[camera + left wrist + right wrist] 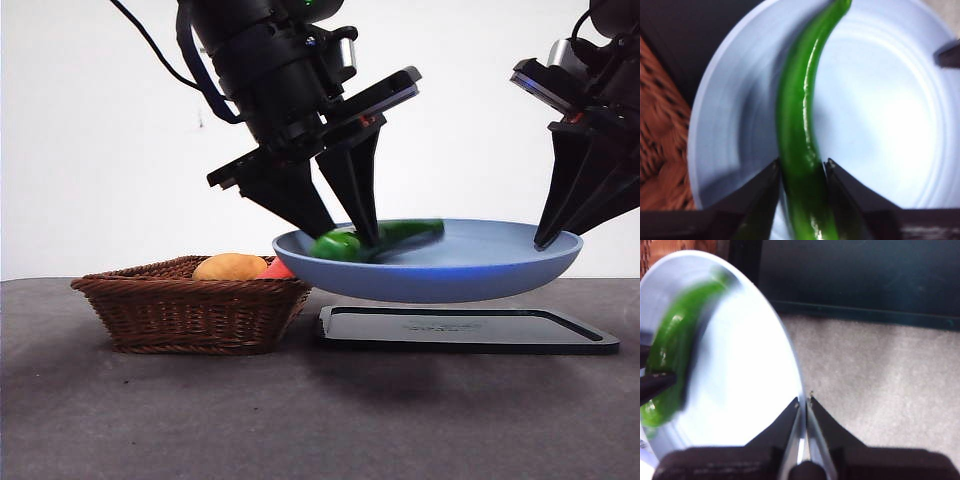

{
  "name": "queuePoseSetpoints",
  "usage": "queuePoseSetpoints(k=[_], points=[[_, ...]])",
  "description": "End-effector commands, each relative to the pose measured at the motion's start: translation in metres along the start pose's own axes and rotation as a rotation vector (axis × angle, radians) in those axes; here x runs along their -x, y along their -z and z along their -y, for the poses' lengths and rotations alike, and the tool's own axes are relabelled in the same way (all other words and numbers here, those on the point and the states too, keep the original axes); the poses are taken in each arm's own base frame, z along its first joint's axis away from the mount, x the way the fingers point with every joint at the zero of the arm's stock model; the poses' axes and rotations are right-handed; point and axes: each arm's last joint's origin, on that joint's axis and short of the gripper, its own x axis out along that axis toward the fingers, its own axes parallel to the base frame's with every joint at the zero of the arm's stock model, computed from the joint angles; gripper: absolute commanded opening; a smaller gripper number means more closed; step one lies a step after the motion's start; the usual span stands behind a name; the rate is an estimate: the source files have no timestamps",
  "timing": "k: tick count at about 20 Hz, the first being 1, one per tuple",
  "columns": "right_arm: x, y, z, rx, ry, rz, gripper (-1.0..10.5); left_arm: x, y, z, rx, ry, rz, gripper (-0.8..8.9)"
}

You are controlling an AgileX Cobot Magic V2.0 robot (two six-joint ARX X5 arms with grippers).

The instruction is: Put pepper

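Observation:
The pepper [375, 241] is long, glossy and green. It lies low in a light-blue plate [480, 265] that hangs above a black tray [465, 328]. My left gripper [355, 238] is opening around the pepper's thick end; the left wrist view shows the pepper [802, 130] between its jaws, over the plate [880, 115]. My right gripper [545, 240] is shut on the plate's right rim and holds it up; the right wrist view shows the rim [790, 365] pinched edge-on, with the pepper [675, 355] at the far side.
A brown wicker basket [195, 310] stands at the left on the dark table, holding a tan potato [230, 267] and something red-orange [278, 270]. The black tray lies flat under the plate. The basket's weave [660, 140] shows beside the plate in the left wrist view.

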Motion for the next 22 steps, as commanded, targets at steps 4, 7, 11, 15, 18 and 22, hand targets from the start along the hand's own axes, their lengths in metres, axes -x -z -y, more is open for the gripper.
queuePoseSetpoints(k=[4, 7, 11, 15, 18, 22], points=[[0.001, -0.005, -0.003, -0.004, -0.013, 0.007, 0.0, 0.002, -0.003, 0.008, -0.028, 0.055, 0.000, 2.36], [0.001, -0.005, -0.003, -0.003, -0.012, 0.003, 0.0, 0.015, -0.004, 0.012, -0.036, 0.107, 0.028, 2.36], [0.001, -0.004, -0.002, -0.006, -0.011, 0.000, 0.0, 0.046, -0.006, 0.017, -0.065, 0.144, 0.105, 2.36], [0.003, -0.007, 0.001, -0.021, -0.005, 0.023, 0.0, 0.094, -0.002, 0.022, -0.108, 0.175, 0.217, 2.36], [0.008, -0.015, 0.012, -0.070, 0.010, 0.083, 0.0, 0.137, 0.005, 0.026, -0.146, 0.200, 0.331, 2.36], [0.014, -0.040, 0.031, -0.137, 0.037, 0.130, 0.0, 0.189, 0.021, 0.028, -0.182, 0.230, 0.470, 2.36]])
